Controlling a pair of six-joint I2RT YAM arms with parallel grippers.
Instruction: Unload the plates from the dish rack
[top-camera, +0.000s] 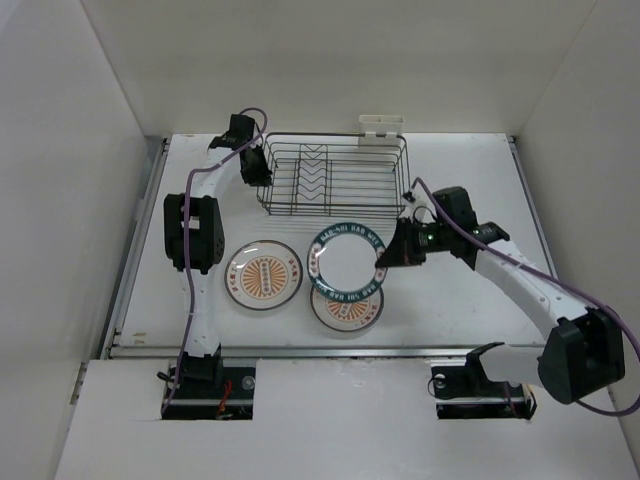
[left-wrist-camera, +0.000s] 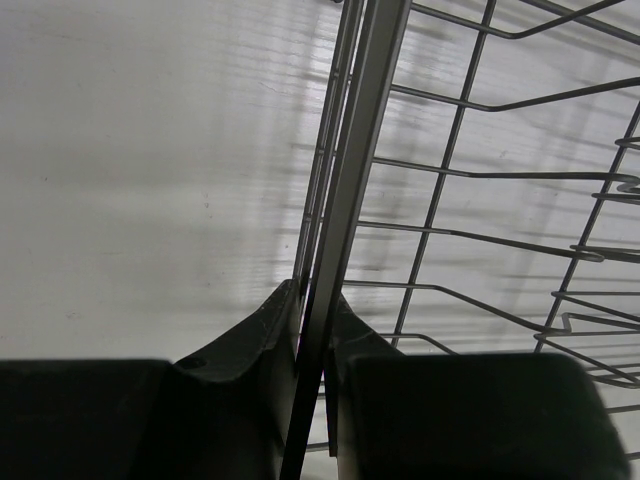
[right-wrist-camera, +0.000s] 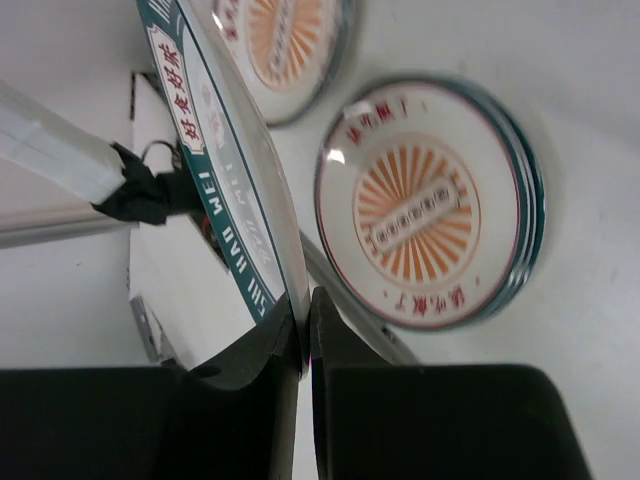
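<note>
Before the empty rack (top-camera: 318, 180), two sunburst plates (top-camera: 263, 275) lie flat; right gripper (top-camera: 384, 261) pinches the last, teal plate (top-camera: 345, 262); left gripper (top-camera: 262, 171) clamps the rack's side.

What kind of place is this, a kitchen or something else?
Probably a robot test bench, not a kitchen: plain white panels enclose a white table, two robot arms are bolted at its near edge, with a dish rack and plates as props.

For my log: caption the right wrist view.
Right gripper clamps teal-banded round white ceramic plate by its rim; orange-sunburst plates beyond.
</note>
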